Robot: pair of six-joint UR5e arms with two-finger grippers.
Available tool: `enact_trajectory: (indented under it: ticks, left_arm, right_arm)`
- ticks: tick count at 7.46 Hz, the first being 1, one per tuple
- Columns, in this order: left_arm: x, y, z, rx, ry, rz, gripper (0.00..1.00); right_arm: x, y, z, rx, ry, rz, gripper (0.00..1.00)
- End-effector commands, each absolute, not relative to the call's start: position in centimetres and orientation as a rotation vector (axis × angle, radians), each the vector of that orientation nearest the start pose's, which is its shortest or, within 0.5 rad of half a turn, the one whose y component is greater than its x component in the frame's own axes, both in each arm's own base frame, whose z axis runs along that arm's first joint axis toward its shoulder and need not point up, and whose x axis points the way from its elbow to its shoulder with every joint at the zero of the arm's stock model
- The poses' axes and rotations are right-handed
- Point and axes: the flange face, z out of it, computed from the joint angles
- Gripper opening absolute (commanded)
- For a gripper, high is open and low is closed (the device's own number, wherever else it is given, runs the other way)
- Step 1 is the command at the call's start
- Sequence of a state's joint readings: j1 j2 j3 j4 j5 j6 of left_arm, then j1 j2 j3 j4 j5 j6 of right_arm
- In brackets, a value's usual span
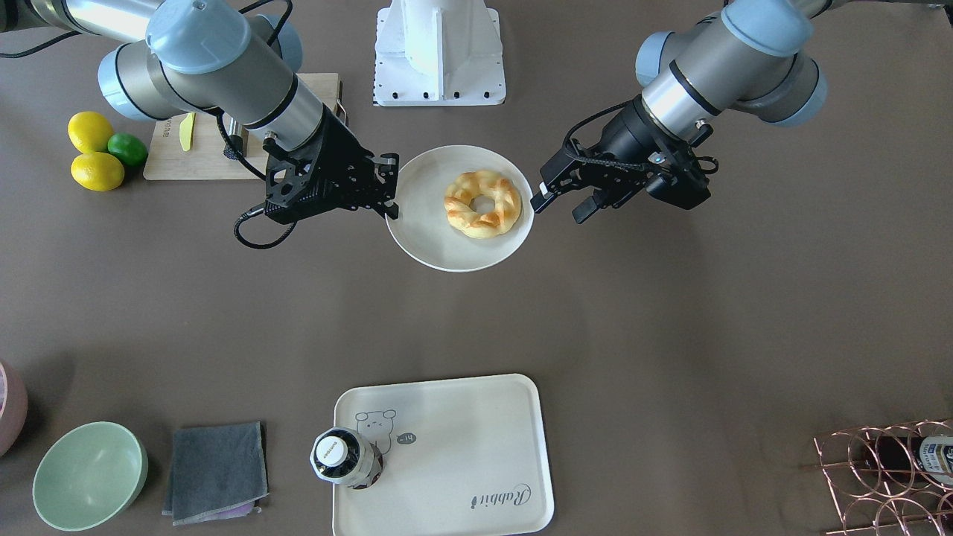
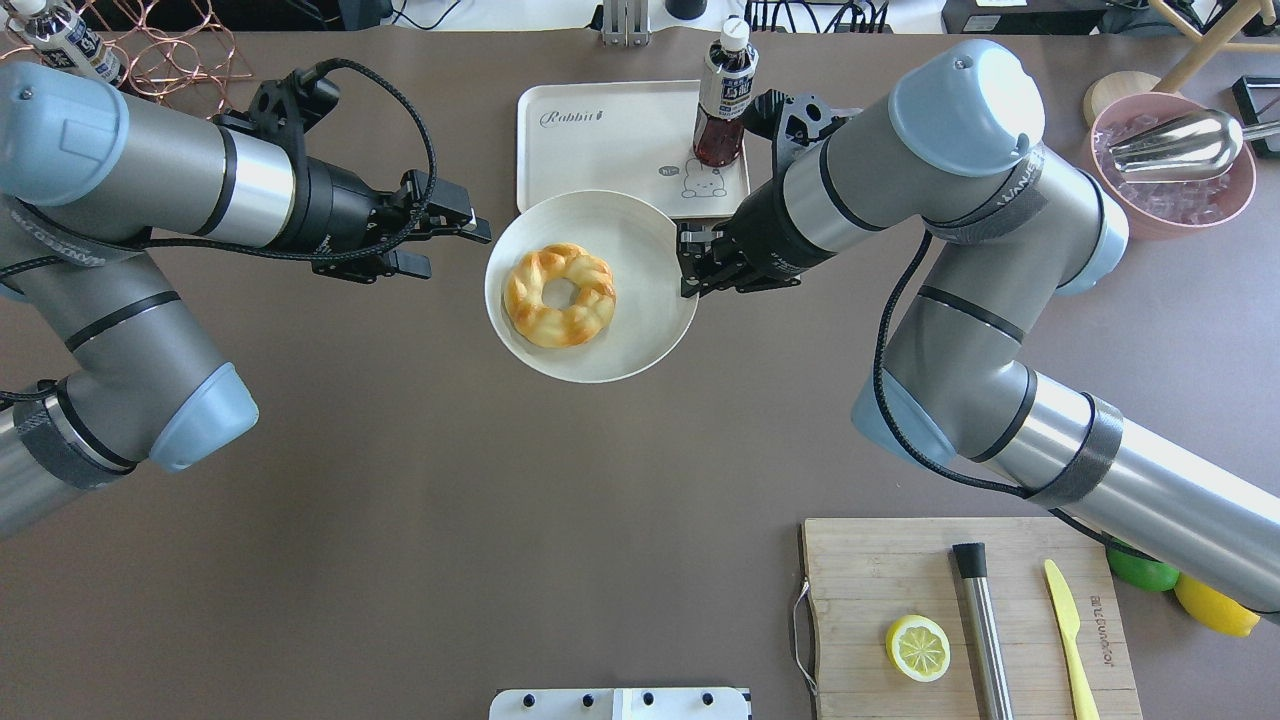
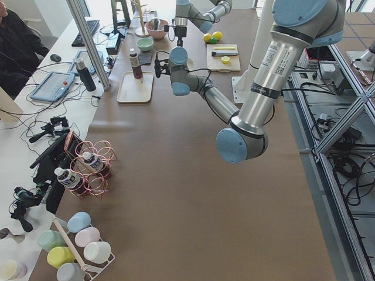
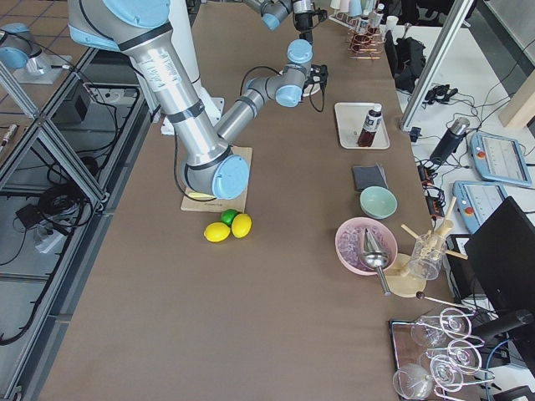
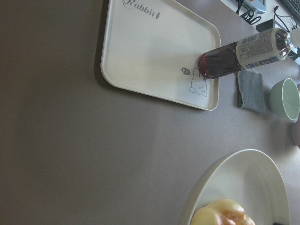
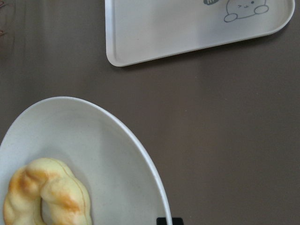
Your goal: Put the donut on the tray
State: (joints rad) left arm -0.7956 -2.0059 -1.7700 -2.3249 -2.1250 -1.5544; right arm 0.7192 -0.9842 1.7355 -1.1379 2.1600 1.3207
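Observation:
The donut (image 1: 482, 202), pale yellow with golden-brown braided ridges, lies on a round off-white plate (image 1: 432, 242). My right gripper (image 1: 390, 187) is shut on the plate's rim and holds the plate above the table. In the overhead view the plate's rim overlaps the near edge of the cream tray (image 2: 600, 140). My left gripper (image 1: 563, 202) is open and empty, close to the opposite rim. The tray (image 1: 461, 447) lies on the table with a bottle (image 1: 346, 458) standing on it. The right wrist view shows the donut (image 6: 47, 192), plate (image 6: 93, 140) and tray (image 6: 187, 28).
A wooden cutting board (image 2: 960, 620) holds a lemon half (image 2: 918, 647), a yellow knife and a metal rod. Lemons and a lime (image 1: 128, 149) lie beside it. A green bowl (image 1: 89, 475), grey cloth (image 1: 216, 470), pink ice bowl (image 2: 1170, 165) and copper bottle rack (image 1: 886, 476) stand near the tray.

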Motion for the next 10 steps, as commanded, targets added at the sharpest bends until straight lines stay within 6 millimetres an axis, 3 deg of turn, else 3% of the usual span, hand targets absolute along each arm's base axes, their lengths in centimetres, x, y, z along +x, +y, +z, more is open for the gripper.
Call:
enact_trajectory:
  ticks: [1, 2, 4, 6, 7, 9, 10]
  left_arm:
    - [36.2, -48.0, 22.8, 0.099, 1.425, -0.272, 0.58]
    - [36.4, -48.0, 22.8, 0.109, 1.425, -0.278, 0.51]
    - [38.2, -46.4, 22.3, 0.120, 1.431, -0.270, 0.50]
    - [38.7, -45.9, 22.1, 0.116, 1.435, -0.284, 0.50]
    - [38.7, -45.9, 22.2, 0.115, 1.434, -0.284, 0.44]
    - [38.6, -45.9, 22.3, 0.114, 1.433, -0.285, 0.23]
    - [38.6, -45.9, 22.3, 0.114, 1.433, -0.285, 0.21]
  right_arm:
    - [-42.7, -47.8, 18.8, 0.075, -1.249, 0.056, 0.00]
    - [-42.7, -47.8, 18.7, 0.076, -1.250, 0.056, 0.00]
    - [-42.7, -47.8, 18.7, 0.075, -1.250, 0.057, 0.00]
    - [-42.7, -47.8, 18.7, 0.076, -1.250, 0.056, 0.00]
    - [-42.7, -47.8, 18.8, 0.076, -1.249, 0.057, 0.00]
    - [-42.6, -47.9, 18.8, 0.077, -1.249, 0.059, 0.00]
    - [-42.6, -47.9, 18.8, 0.076, -1.249, 0.058, 0.00]
